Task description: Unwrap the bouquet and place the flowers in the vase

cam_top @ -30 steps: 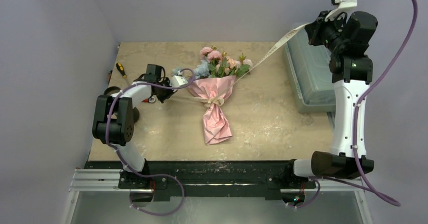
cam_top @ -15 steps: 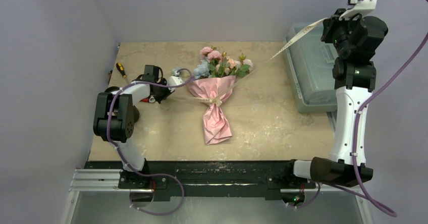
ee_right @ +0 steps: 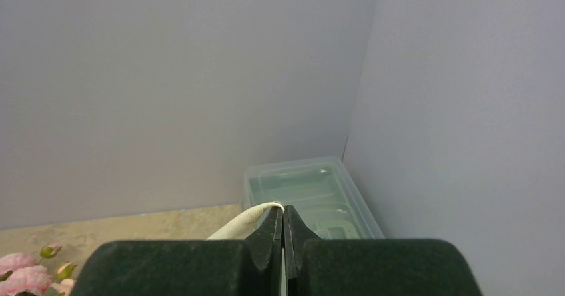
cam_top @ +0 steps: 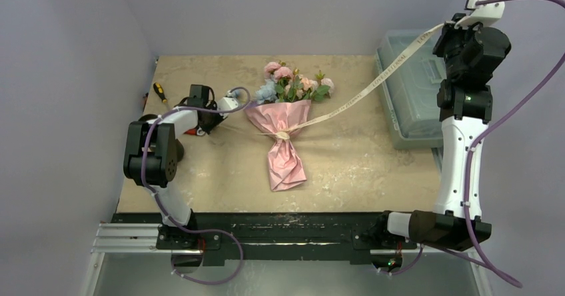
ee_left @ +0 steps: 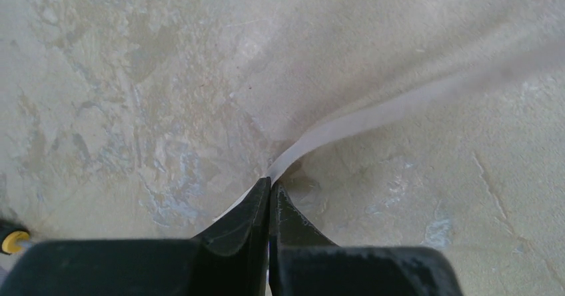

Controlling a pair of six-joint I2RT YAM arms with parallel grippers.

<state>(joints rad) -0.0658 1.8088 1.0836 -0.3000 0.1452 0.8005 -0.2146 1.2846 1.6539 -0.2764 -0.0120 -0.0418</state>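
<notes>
At desk centre lies the bouquet. Raised at 2 o'clock, the right jaws pinch one ribbon end; low at 9 o'clock, the left jaws pinch the other, tensioning the knot for release.

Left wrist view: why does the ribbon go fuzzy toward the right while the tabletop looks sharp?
Left wrist view: the ribbon is crisp by the left gripper, then smears toward the right edge, likely lifting out of focus; the table texture is sharp. Top external view: soft, even light, the ribbon clear on the right but faint toward the left gripper. Right wrist view: no glare, the right gripper sharp where it pinches the ribbon.
</notes>
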